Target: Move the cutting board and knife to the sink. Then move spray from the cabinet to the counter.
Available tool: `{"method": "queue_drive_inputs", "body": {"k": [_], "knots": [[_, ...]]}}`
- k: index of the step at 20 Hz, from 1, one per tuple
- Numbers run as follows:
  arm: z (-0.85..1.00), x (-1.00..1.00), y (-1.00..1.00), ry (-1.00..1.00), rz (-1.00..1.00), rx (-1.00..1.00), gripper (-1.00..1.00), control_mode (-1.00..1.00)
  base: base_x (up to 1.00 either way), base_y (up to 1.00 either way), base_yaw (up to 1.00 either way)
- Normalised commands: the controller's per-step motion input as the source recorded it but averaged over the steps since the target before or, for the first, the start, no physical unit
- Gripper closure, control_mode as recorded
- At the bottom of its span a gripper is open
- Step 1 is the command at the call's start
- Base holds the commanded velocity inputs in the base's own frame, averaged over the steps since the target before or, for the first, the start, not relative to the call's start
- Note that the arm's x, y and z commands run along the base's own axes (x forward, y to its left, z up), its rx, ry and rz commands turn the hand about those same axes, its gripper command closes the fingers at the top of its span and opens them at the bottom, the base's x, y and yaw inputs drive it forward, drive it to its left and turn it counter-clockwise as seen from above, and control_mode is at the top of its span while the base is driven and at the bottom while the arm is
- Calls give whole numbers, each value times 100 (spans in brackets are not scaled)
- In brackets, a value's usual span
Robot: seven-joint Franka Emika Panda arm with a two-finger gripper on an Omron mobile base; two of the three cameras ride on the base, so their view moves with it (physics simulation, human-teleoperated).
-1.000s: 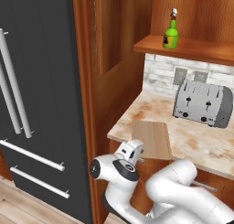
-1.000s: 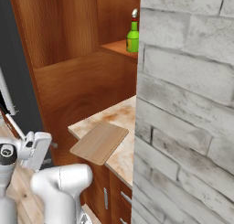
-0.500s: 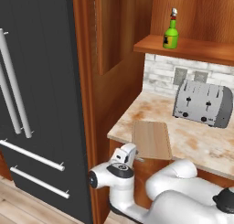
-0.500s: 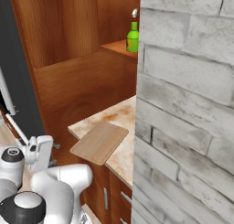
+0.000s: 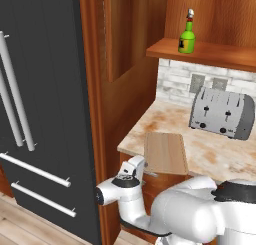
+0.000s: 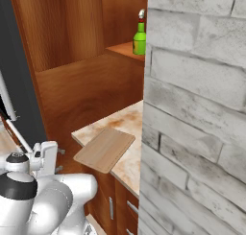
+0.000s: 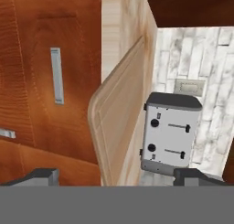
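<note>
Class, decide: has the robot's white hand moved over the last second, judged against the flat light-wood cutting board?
Yes. The hand has swung round to face the cutting board's edge.

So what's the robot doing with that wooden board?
It's lining up to grab it. The gripper is open and empty, in front of the counter, facing the cutting board, which hangs a bit over the counter's edge. The spray sits on the cabinet shelf, above the toaster.
</note>
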Motion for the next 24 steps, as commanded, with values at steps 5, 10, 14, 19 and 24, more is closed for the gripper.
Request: {"method": "queue_drive_inputs", "body": {"k": [5, 10, 14, 19, 24], "knots": [[-11, 7, 0, 0, 0, -2, -100, -100, 0, 0, 0], [-4, 6, 0, 0, 0, 0, -100, -100, 0, 0, 0], [0, 0, -3, 0, -5, 0, -100, -100, 0, 0, 0], [0, 0, -6, -1, -10, 0, -100, -100, 0, 0, 0], [0, 1, -8, -2, -9, 0, -100, -100, 0, 0, 0]]}}
